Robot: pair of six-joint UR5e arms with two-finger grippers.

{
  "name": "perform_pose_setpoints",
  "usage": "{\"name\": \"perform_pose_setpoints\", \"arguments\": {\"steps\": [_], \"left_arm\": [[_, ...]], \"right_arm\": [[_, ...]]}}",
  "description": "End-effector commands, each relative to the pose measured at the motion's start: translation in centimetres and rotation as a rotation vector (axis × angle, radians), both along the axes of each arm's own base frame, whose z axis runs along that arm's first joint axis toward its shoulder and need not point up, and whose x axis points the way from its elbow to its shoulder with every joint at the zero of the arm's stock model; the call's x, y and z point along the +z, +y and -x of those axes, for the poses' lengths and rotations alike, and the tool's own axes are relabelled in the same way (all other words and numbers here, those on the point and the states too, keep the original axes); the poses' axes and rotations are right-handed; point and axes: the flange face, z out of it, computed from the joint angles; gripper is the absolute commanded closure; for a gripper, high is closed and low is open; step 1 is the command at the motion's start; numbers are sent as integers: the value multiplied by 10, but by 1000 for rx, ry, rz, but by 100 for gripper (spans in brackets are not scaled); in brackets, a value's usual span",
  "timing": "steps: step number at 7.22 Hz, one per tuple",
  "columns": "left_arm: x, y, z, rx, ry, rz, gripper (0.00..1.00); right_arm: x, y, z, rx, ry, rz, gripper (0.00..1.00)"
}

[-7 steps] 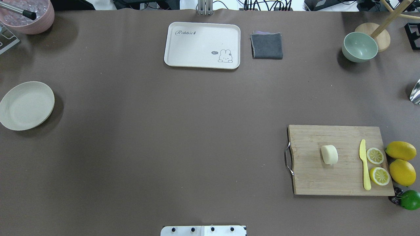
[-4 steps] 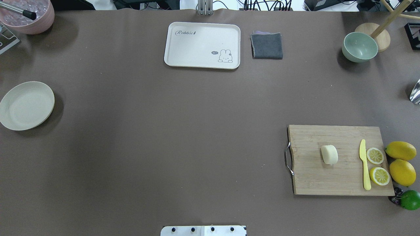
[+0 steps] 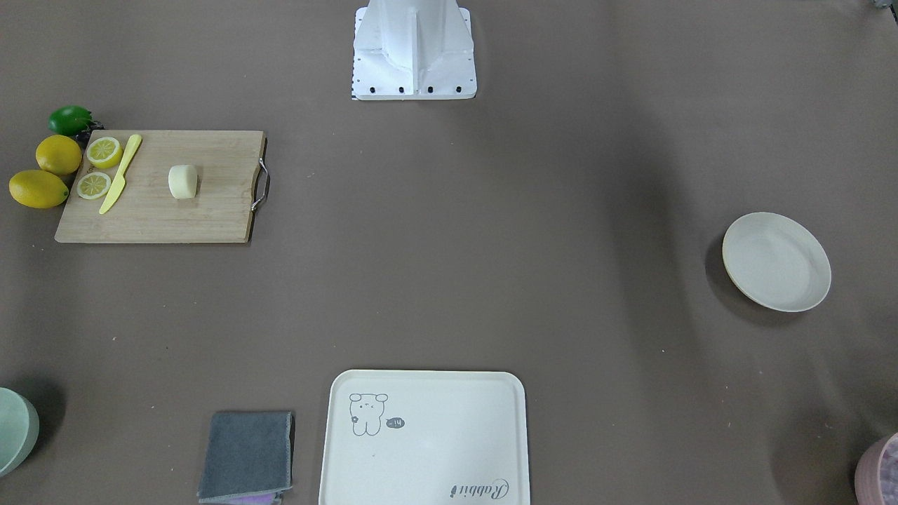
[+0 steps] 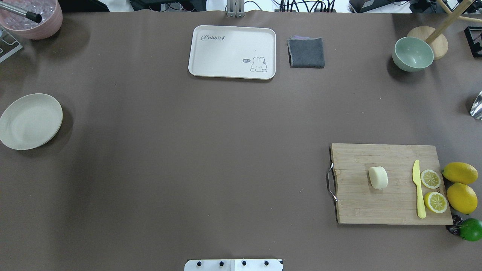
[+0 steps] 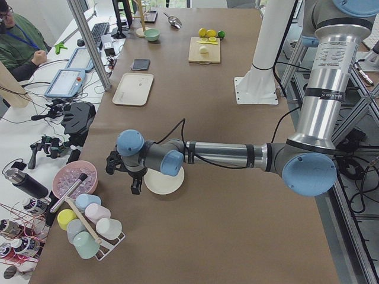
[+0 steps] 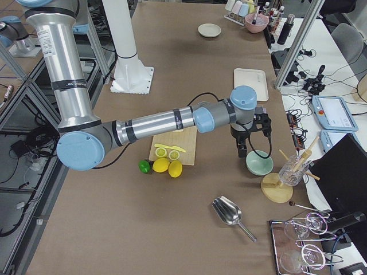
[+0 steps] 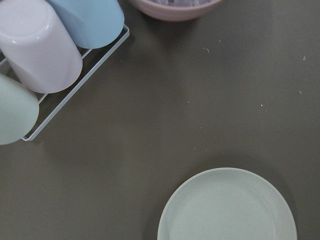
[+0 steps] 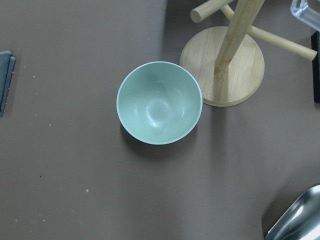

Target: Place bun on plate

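Note:
The bun [image 4: 378,177] [image 3: 183,182] is a pale cream lump lying on a wooden cutting board [image 4: 357,203] at the table's right. The plate [image 4: 31,121] [image 3: 776,261] [image 7: 227,207] is round, off-white and bare, at the far left edge. My left gripper [image 5: 124,174] hangs over the table just beside the plate [image 5: 164,180]. My right gripper [image 6: 252,143] hovers above the pale green bowl [image 6: 259,162], far from the bun. Each gripper is wide open.
A yellow knife [image 4: 418,192], two lemon slices [image 4: 430,178], two lemons [image 4: 460,172] and a lime [image 4: 470,229] sit at the board's right. At the back are a cream tray [image 4: 232,52] and a grey cloth [image 4: 306,52]. A cup rack [image 7: 45,55] and a pink bowl [image 4: 32,19] stand near the plate.

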Motion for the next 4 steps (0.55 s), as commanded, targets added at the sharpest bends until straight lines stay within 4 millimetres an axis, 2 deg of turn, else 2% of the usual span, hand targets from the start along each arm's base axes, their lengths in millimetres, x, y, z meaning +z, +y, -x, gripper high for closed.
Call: {"name": "perform_pose_setpoints", "arguments": {"steps": [1, 2, 3, 4], "left_arm": [[48, 9, -35, 62, 4, -48, 10], [42, 6, -52, 88, 7, -59, 11], [38, 6, -81, 135, 6, -65, 11], [38, 6, -88, 141, -14, -79, 13]], "right_arm": [[-2, -1, 0, 0, 1, -6, 0], [-3, -1, 0, -1, 0, -5, 0], [0, 0, 0, 1, 1, 0, 0], [0, 0, 0, 0, 0, 0, 0]]}}
